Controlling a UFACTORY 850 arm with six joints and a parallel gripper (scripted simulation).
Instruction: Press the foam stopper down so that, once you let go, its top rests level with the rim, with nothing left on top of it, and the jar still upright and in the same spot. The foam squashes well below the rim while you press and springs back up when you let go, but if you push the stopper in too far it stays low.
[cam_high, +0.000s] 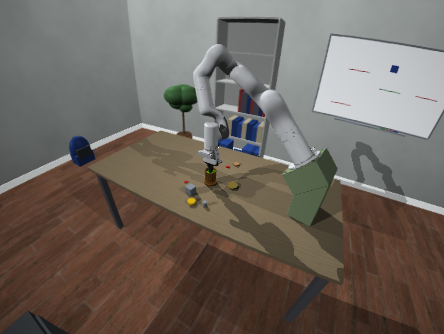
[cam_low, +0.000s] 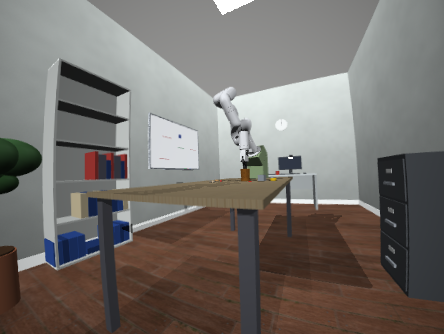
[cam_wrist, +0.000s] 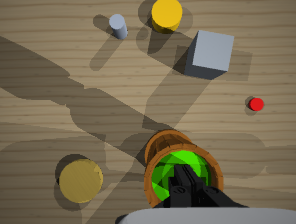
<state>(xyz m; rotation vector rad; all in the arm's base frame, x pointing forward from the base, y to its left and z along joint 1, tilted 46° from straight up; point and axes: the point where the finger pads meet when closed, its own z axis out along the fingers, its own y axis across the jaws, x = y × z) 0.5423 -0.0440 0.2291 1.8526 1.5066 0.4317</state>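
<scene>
My pincer (cam_wrist: 183, 176), clamped shut on nothing, sits plumb over the bright green foam stopper (cam_wrist: 167, 172) inside the upright brown ribbed jar (cam_wrist: 159, 146) (mid-worktop), so it's straight down.

Worktop (cam_wrist: 40, 100) clutter: grey cube (cam_wrist: 210, 53), yellow disc (cam_wrist: 167, 14), small grey peg (cam_wrist: 118, 25), red dot (cam_wrist: 256, 104), mustard disc (cam_wrist: 81, 180).

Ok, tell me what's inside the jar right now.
A bright green foam stopper fills the brown jar, sitting below the rim. The shut gripper points down onto its middle, hiding that part. Anything beneath the foam is covered and cannot be seen.
</scene>
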